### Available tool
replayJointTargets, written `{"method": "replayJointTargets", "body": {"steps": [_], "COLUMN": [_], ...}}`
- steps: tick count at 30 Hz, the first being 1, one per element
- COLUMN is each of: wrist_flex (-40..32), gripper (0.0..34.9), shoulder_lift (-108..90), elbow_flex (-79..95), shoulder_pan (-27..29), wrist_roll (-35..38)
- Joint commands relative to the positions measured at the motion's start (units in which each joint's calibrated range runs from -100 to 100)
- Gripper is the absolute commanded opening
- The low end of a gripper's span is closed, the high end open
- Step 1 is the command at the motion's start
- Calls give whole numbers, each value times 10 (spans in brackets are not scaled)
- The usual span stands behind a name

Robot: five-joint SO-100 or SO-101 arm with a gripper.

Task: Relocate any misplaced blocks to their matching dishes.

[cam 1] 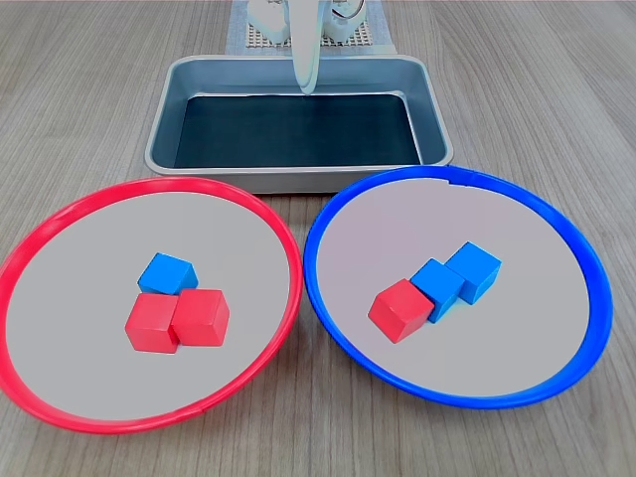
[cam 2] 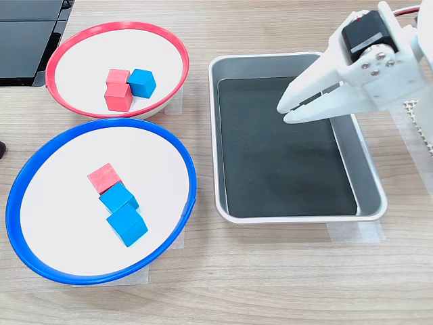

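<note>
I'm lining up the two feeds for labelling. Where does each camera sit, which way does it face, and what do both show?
First exterior view: in front of the table opposite the arm's base, looking down across the red-rimmed plate and blue-rimmed plate towards the grey tray; only the gripper hanging over the tray shows.
Second exterior view: high above, looking almost straight down, with the gripper and its motor housing entering from the second exterior view's right.
Shared: both plates, each holding three cubes, the empty tray, the gripper.
</note>
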Motion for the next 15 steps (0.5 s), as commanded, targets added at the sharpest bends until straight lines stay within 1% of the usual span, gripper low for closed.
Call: {"method": "replayJointTargets", "body": {"steps": [1, 9, 15], "wrist_flex": [-3, -3, -10], "gripper": [4, 4, 4], "shoulder_lift": [-2, -2, -2], "elbow_flex": [-2, -2, 0], "shoulder_pan": [4, 4, -8], "wrist_roll": [-2, -2, 5]}}
